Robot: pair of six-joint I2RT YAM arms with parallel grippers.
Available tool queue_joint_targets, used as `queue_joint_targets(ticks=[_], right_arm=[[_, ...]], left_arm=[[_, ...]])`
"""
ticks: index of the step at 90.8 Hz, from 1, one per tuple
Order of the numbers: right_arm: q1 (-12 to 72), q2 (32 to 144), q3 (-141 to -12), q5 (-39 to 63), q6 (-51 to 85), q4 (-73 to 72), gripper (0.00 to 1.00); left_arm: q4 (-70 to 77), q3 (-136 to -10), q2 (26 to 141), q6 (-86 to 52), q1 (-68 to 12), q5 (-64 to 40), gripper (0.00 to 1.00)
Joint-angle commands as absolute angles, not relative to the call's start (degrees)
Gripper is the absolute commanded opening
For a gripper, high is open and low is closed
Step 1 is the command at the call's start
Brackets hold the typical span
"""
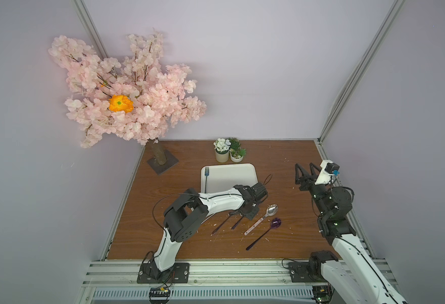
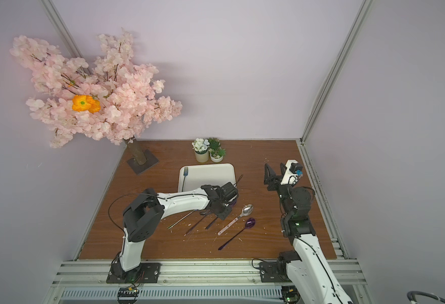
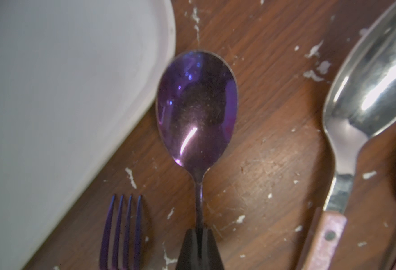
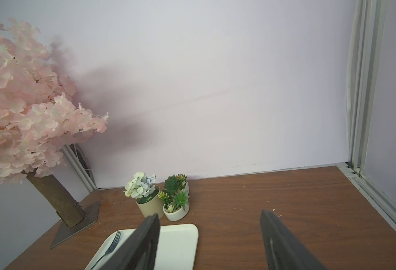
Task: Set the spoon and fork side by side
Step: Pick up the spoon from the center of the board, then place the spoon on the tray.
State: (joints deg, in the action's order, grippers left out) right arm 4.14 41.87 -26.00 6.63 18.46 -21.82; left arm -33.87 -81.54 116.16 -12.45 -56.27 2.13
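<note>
My left gripper (image 3: 199, 231) is shut on the thin neck of a purple spoon (image 3: 197, 109) that lies on the wooden table close to the white tray (image 3: 52, 93). A purple fork (image 3: 122, 229) lies beside that spoon, tines the same way. In both top views the left gripper (image 1: 243, 213) (image 2: 217, 212) points down over these dark handles (image 1: 237, 223), and the wrist hides the spoon's bowl. A dark blue fork (image 1: 206, 179) (image 4: 109, 247) lies on the tray's left side. My right gripper (image 1: 305, 168) (image 4: 210, 214) hangs open and empty at the right.
A silver spoon with a pink handle (image 1: 262, 218) and another purple spoon (image 1: 264, 233) lie right of the left gripper. A thin utensil (image 2: 180, 219) lies by the left forearm. Two small plant pots (image 1: 228, 152) and a blossom tree (image 1: 161, 155) stand at the back.
</note>
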Motion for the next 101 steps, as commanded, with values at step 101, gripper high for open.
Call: queue_joint_targets(ticks=[101], right_arm=[[4.13, 37.13, -24.87, 5.93, 18.84, -21.8, 0.72]], left_arm=[[-38.33, -88.35, 112.08, -25.25, -30.35, 5.01, 0.0]])
